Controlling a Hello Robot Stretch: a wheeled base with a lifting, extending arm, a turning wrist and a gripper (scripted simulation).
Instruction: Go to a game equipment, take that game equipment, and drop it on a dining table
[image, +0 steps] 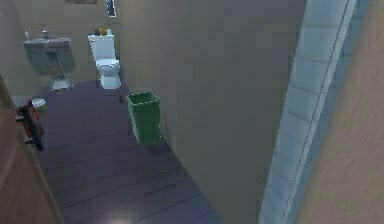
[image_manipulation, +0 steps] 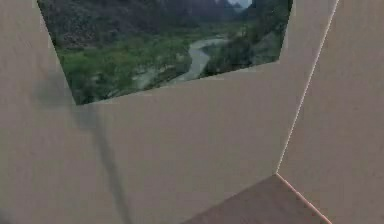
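Note:
The forward view looks into a bathroom with a dark plank floor (image: 110, 170). A white toilet (image: 106, 60) stands at the far wall, a grey sink (image: 49, 55) to its left. Nothing shaped like game equipment or a dining table can be made out.
A green bin (image: 145, 116) stands against the beige wall (image: 220, 90) in the middle. A tiled wall edge (image: 310, 110) runs down the right. At the left edge a brown door (image: 15, 170) carries a dark and red object (image: 32, 124). A landscape picture (image_manipulation: 165, 40) hangs on a close wall.

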